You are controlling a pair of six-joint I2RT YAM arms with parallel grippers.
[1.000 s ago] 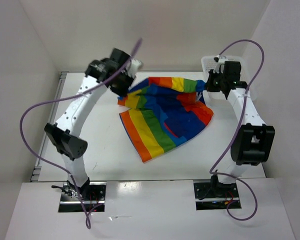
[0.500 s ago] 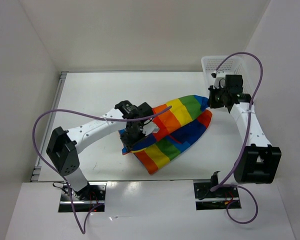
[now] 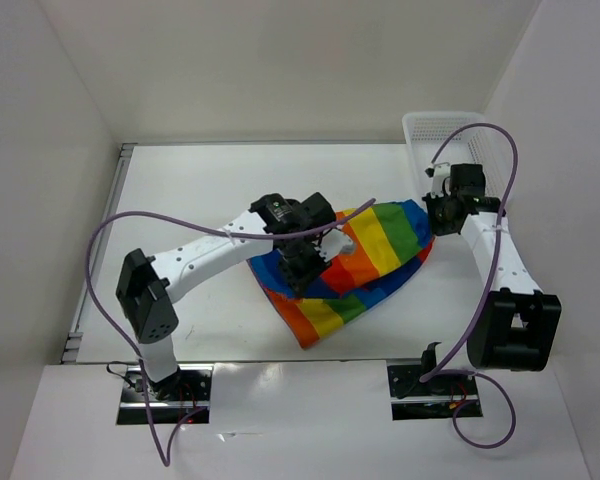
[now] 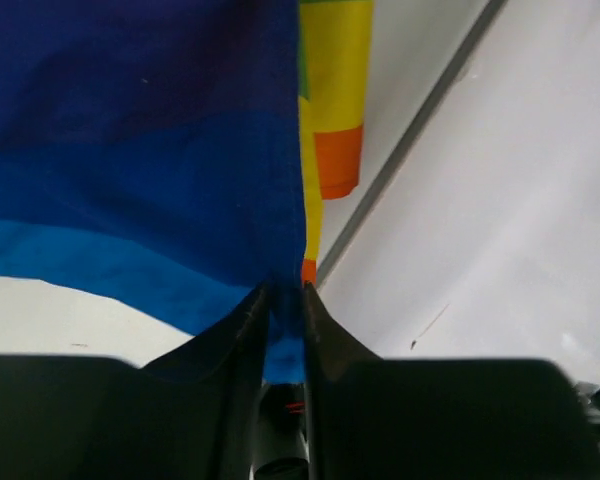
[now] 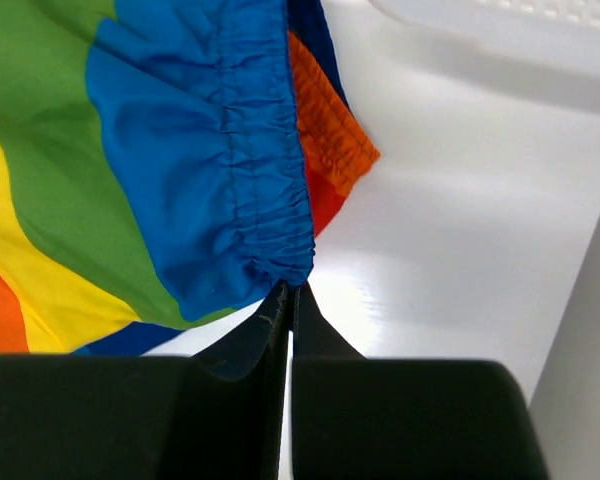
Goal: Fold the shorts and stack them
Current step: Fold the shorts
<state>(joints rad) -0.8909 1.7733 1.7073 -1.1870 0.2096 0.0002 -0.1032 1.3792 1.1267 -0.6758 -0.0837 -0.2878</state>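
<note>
My left arm stretches low across the table (image 3: 180,190), left gripper (image 4: 285,292) opening slightly at the shorts (image 3: 378,236); my bent right arm's right gripper (image 5: 288,292) clamps their waistband, seemingly lifted.

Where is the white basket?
In the top view, the basket sits at the far right corner of the table, behind the right gripper that pinches the shorts.

Soft rainbow-striped shorts (image 3: 380,235), loosely doubled over, rumpled, blue layer partly underneath.

Left gripper (image 4: 285,292) is slightly open and right gripper (image 5: 288,290) is clamped tightly closed.
</note>
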